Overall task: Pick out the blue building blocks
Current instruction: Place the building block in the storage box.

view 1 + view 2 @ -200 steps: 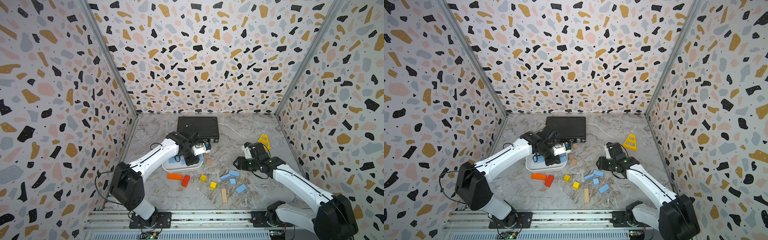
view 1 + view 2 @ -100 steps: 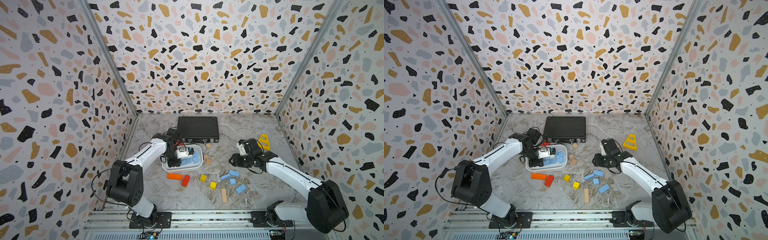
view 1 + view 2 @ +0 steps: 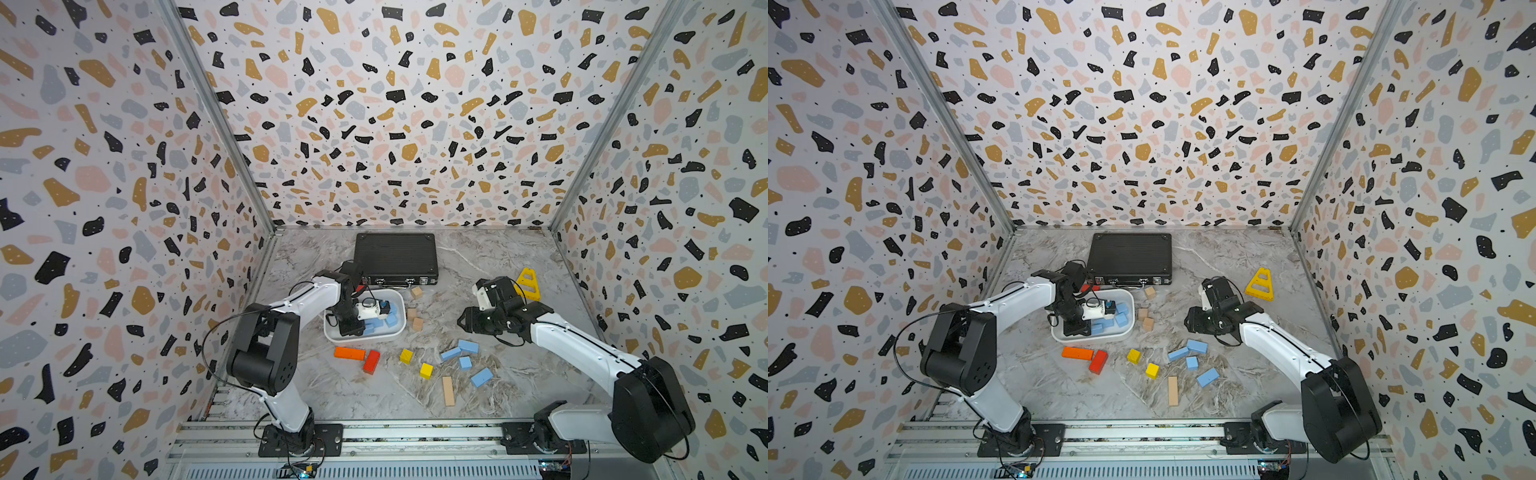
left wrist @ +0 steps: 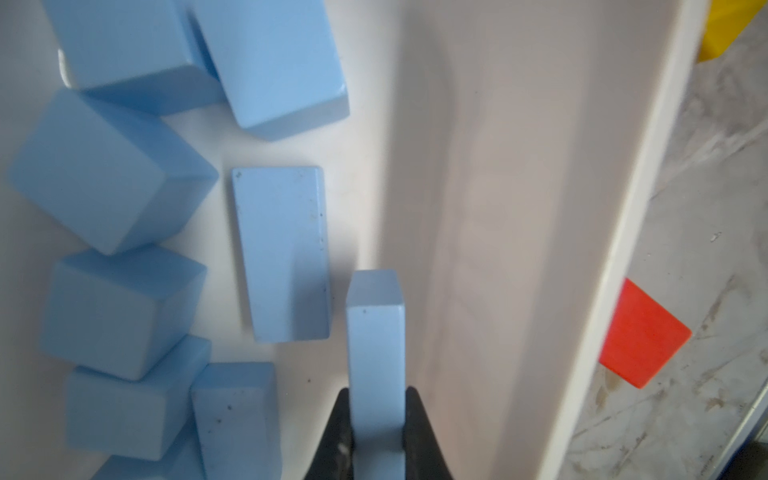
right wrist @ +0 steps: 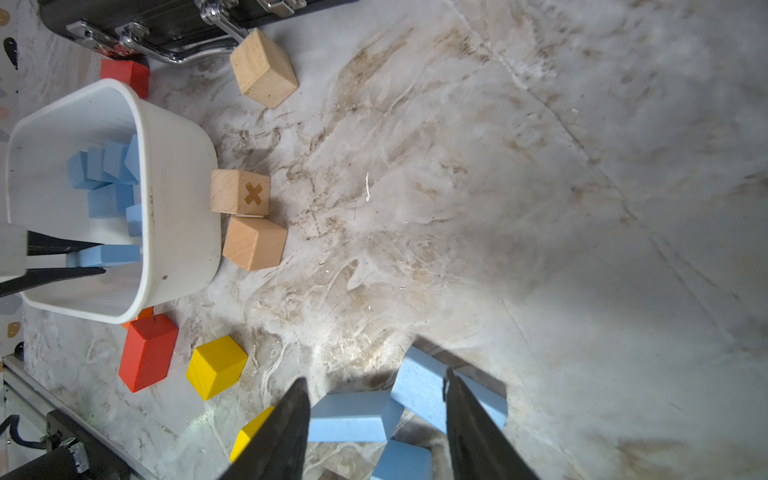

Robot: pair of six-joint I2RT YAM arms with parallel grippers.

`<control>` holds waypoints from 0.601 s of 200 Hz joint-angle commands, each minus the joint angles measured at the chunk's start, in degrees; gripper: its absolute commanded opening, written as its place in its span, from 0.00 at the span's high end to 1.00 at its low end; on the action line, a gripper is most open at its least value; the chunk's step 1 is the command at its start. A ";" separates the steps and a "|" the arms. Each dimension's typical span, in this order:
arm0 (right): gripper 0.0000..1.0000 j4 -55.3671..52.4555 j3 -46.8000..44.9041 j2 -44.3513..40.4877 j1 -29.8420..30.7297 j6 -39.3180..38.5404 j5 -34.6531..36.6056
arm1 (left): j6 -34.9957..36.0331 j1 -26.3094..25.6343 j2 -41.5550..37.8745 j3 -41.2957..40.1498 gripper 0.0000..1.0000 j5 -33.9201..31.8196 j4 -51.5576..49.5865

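Left gripper (image 4: 376, 399) (pinching a blue bar (image 4: 374, 324)) has sunk into the white bin (image 4: 615, 249); right gripper (image 5: 376, 376) gapes empty.

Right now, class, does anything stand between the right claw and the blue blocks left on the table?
Nothing visible does. The right claw hangs open above the blue blocks, which show between its fingers; the yellow cube sits off to one side.

left wrist: blue bar (image 4: 376, 332) in the left gripper (image 4: 376, 395) running off the bottom edge | red-orange block (image 4: 642, 336) sitting partly behind the white tub's rim (image 4: 619, 257) | right wrist: black case (image 5: 166, 16) being cropped at the top | yellow cube (image 5: 249, 432) lying half behind a finger (image 5: 282, 436) of the right gripper (image 5: 375, 375)
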 commanded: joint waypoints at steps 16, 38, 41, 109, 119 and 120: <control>0.45 -0.28 0.76 -1.04 0.37 -0.15 0.53 | 3.29 1.02 0.22 1.33 1.00 -1.61 -0.68; 0.45 -0.19 0.22 -1.28 0.33 -0.07 0.75 | 4.65 2.30 -0.11 3.12 1.00 -1.41 -2.65; 0.45 -0.19 0.21 -1.28 0.37 -0.04 0.72 | 4.83 2.46 -0.17 3.33 1.00 -1.49 -2.83; 0.45 0.58 -0.08 -1.14 0.37 0.20 0.38 | 8.10 8.49 0.77 7.67 0.99 -2.88 -4.24; 0.45 0.58 -0.14 -1.21 0.37 0.20 0.41 | 8.44 9.15 1.00 8.00 0.99 -3.08 -4.36; 0.45 0.59 -0.09 -1.25 0.37 0.20 0.43 | 8.45 9.26 1.05 7.99 0.99 -3.04 -4.33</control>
